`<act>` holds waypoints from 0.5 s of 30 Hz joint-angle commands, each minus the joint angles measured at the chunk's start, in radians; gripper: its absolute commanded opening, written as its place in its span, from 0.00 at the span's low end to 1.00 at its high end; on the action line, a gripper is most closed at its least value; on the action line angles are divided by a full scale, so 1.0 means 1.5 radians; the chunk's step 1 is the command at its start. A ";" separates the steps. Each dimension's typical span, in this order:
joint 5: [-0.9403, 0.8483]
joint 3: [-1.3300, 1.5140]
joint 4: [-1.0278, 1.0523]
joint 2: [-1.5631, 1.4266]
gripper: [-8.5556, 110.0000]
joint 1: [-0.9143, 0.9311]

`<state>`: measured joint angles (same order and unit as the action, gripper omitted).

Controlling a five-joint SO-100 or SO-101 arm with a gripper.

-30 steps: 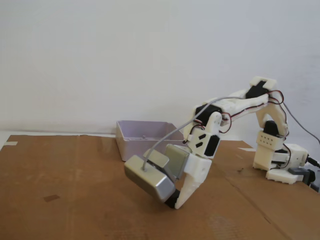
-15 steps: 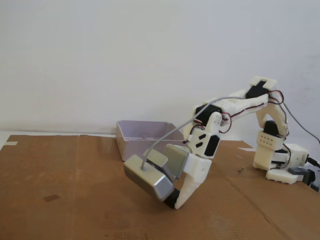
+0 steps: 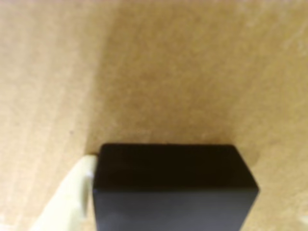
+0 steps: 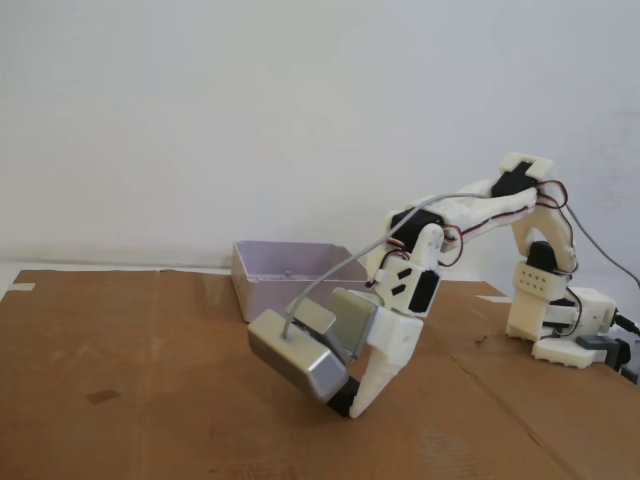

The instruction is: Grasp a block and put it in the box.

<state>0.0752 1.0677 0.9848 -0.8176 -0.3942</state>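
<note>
Big brown cardboard sheet (image 4: 150,380) covers the table. The box (image 4: 285,275) sits at the back, its right corner hidden behind the arm. Gripper (image 4: 350,405) is down at the cardboard, partly hidden by the silver camera module (image 4: 300,365). The block (image 3: 173,187) fills the wrist view's bottom, cut off, one finger (image 3: 72,197) touching its left side; the other isn't visible, so can't tell if it's clamped.
</note>
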 commanded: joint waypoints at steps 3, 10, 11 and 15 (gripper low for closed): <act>0.006 -0.050 -0.011 -0.022 0.41 -0.001; 0.006 -0.050 -0.017 -0.022 0.40 0.002; 0.006 -0.050 -0.017 -0.022 0.40 0.003; 0.006 -0.051 -0.017 -0.022 0.40 0.003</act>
<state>0.0752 1.0677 0.9848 -0.8176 -0.3942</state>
